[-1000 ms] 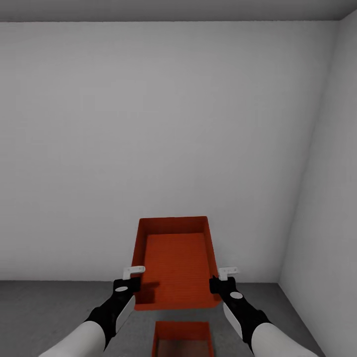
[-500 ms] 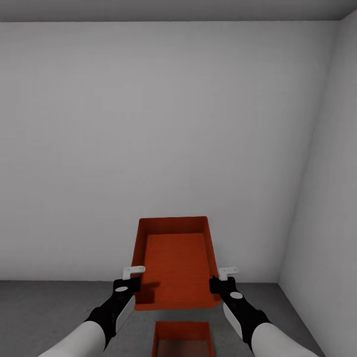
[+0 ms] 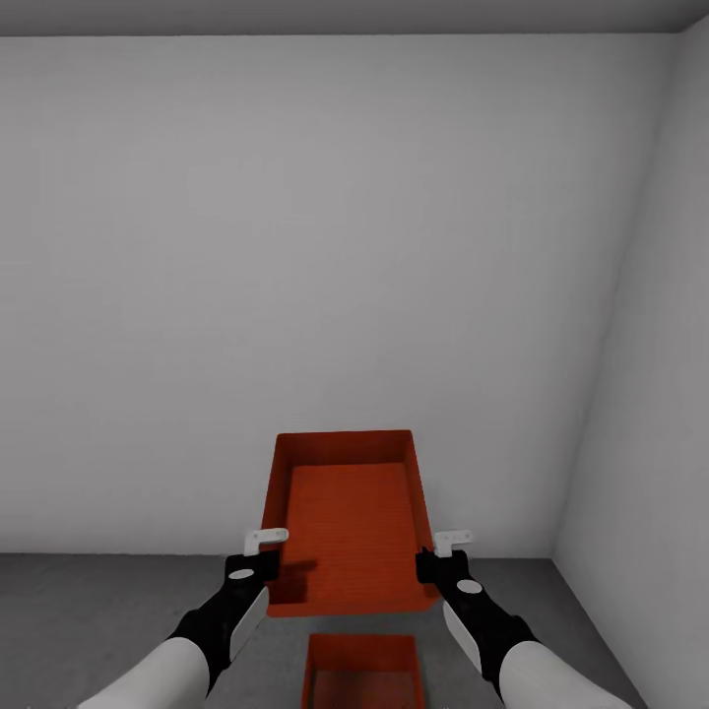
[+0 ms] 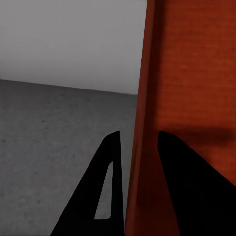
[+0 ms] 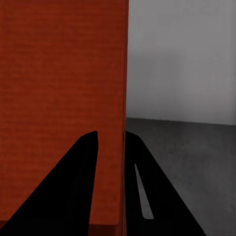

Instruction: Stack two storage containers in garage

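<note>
Grey-white walls (image 3: pixel 325 276) and a dark concrete floor (image 3: pixel 89 611) set the scene: we're in the garage, facing a bare corner. Down at the arms, the left gripper (image 3: pixel 264 551) is clamped on the near left wall of an orange bin (image 3: pixel 347 522); the left wrist view shows that thin wall pinched between the two dark fingers (image 4: pixel 105 196). Over at the 3 o'clock side of the bin, the right gripper (image 3: pixel 438 553) bites the opposite wall, and the right wrist view has a finger (image 5: pixel 69 191) on each side of it. So the held bin (image 5: pixel 59 98) hangs in the air between both arms, open side up, its far end tipped up toward the wall. Straight below it, at 6 o'clock, the second bin (image 3: pixel 362 674) sits on the floor, well apart from the one above.
</note>
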`<state>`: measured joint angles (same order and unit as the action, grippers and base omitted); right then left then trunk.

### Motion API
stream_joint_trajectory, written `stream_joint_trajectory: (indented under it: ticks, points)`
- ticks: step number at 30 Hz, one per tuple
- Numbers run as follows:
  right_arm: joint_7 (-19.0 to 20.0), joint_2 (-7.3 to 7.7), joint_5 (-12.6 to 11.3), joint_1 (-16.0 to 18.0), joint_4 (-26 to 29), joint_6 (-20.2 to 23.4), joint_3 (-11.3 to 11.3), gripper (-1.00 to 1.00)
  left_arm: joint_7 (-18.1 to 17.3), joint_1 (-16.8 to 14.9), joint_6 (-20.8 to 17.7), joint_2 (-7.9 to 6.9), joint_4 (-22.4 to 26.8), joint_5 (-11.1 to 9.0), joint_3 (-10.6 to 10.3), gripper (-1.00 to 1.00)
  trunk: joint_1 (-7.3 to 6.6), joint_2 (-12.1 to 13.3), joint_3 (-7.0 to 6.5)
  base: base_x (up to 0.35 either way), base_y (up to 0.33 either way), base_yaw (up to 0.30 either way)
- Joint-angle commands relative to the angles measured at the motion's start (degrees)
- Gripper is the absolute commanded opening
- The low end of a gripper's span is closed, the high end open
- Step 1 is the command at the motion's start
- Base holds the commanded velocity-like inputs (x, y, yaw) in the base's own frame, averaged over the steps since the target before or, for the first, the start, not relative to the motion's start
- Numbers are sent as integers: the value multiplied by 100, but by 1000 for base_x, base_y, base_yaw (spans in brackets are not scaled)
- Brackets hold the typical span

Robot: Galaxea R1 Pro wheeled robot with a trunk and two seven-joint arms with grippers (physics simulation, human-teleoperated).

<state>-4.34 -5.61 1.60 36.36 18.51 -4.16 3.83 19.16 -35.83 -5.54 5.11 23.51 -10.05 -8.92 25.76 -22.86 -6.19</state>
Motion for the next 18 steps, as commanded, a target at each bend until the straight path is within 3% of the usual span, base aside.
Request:
stream_joint_trajectory:
  ticks: [1,18]
  points:
    - [-32,7,-291,3,-14,-6,-31,-100,53,-6,44,-151,35,-6,233,-100,2,-6,11,0,0,0]
    - [-35,16,-291,3,-14,-6,-31,-100,53,-4,44,-151,37,-6,233,-100,2,-6,168,0,0,0]
